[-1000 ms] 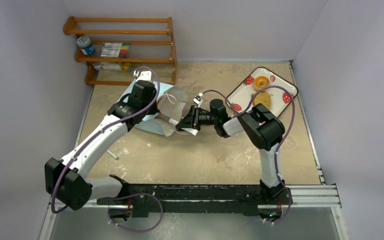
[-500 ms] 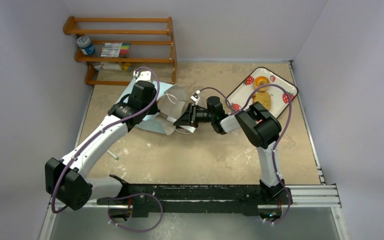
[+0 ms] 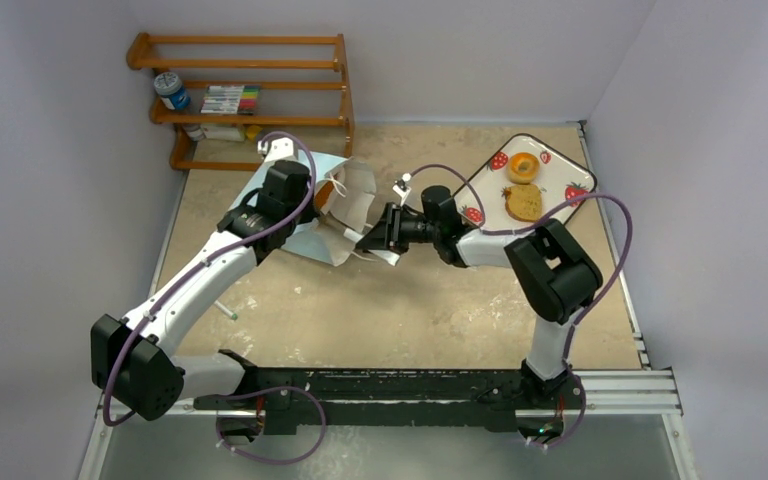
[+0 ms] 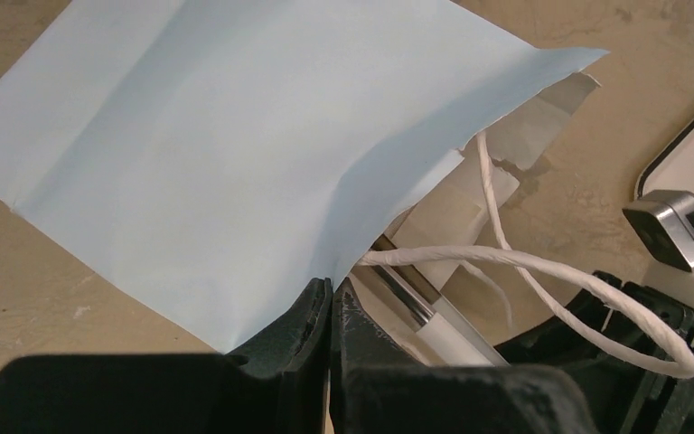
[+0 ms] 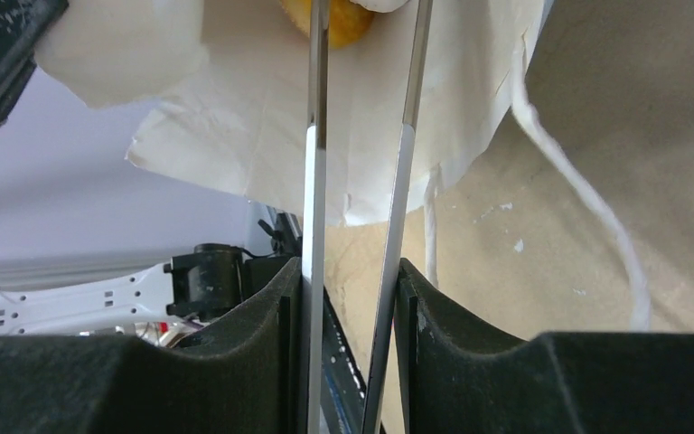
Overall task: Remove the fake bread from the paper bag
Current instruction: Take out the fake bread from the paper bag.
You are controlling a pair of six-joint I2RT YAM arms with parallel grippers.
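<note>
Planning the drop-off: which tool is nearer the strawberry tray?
Right. The right tool is at the paper bag mouth, on the strawberry tray side; the left tool pinches the bag's edge, farther away.

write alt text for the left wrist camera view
The left gripper, black fingers shut, pinches the edge of a pale blue paper bag that spreads away over the tan table. A white cord handle loops out from the bag's open mouth on the right.
</note>
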